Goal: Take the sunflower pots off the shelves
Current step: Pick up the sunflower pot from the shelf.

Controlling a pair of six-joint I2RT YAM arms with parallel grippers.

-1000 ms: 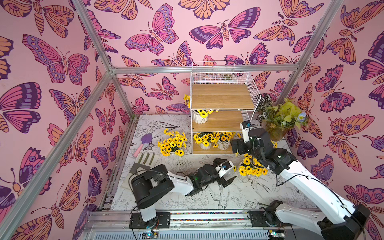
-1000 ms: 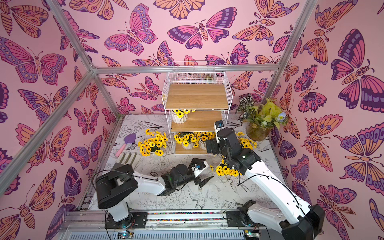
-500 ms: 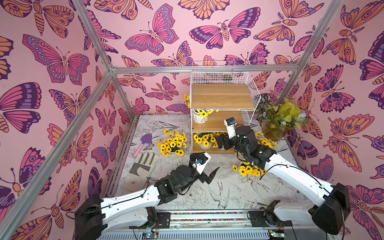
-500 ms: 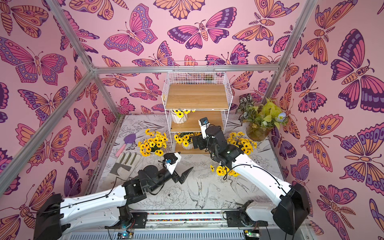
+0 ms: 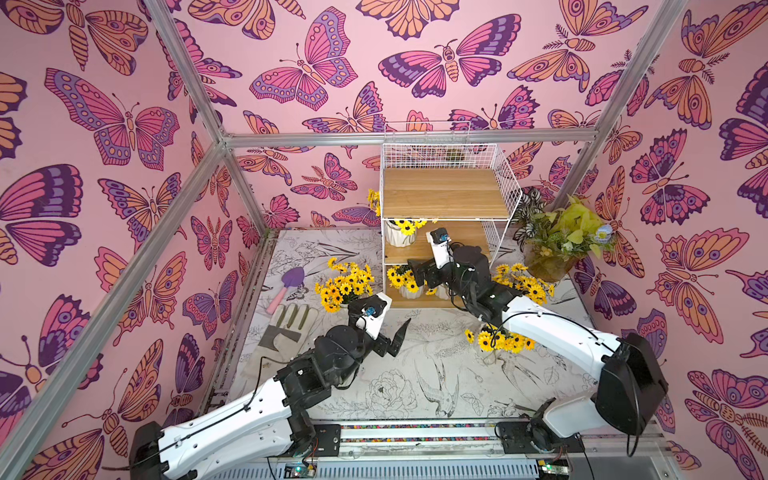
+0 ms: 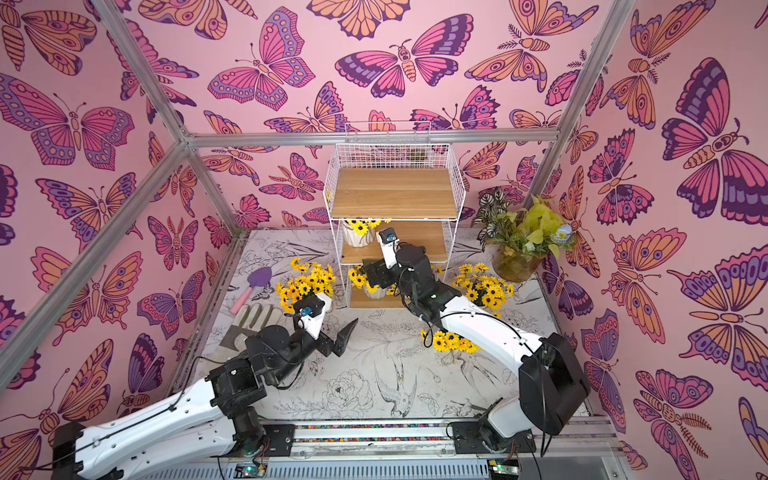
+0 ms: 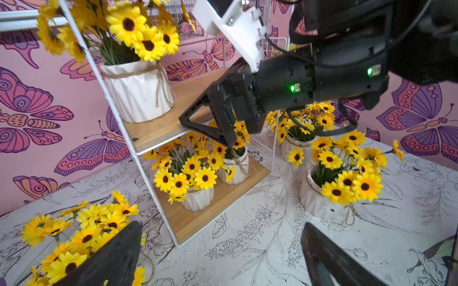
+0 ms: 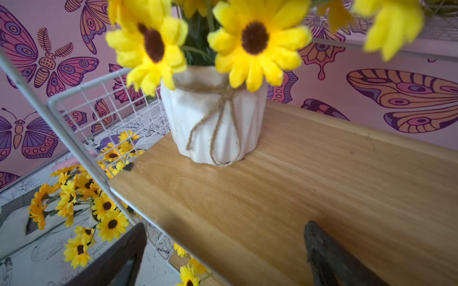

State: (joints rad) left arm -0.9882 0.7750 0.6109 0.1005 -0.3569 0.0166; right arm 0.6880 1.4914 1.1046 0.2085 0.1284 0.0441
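Observation:
The shelves (image 5: 444, 195) (image 6: 395, 191) stand at the back. One sunflower pot (image 5: 400, 233) (image 8: 210, 118) (image 7: 138, 91) sits on the middle board. Two more (image 7: 198, 198) (image 7: 235, 168) sit on the bottom board. Three other sunflower pots (image 5: 345, 286) (image 5: 523, 282) (image 5: 498, 340) stand on the table. My right gripper (image 5: 417, 272) (image 8: 223, 257) is open at the front edge of the middle board, facing its pot and short of it. My left gripper (image 5: 395, 336) (image 7: 220, 260) is open and empty over the table in front of the rack.
A brownish pot of yellow-green foliage (image 5: 552, 249) stands right of the rack. A purple trowel (image 5: 291, 278) and a garden glove (image 5: 286, 328) lie at the left of the table. The rack's white wire side (image 8: 109, 104) is close beside the right gripper.
The right gripper has moved left from beside the table pots to the middle shelf's front. The left arm has folded back and its open gripper has shifted left and up.

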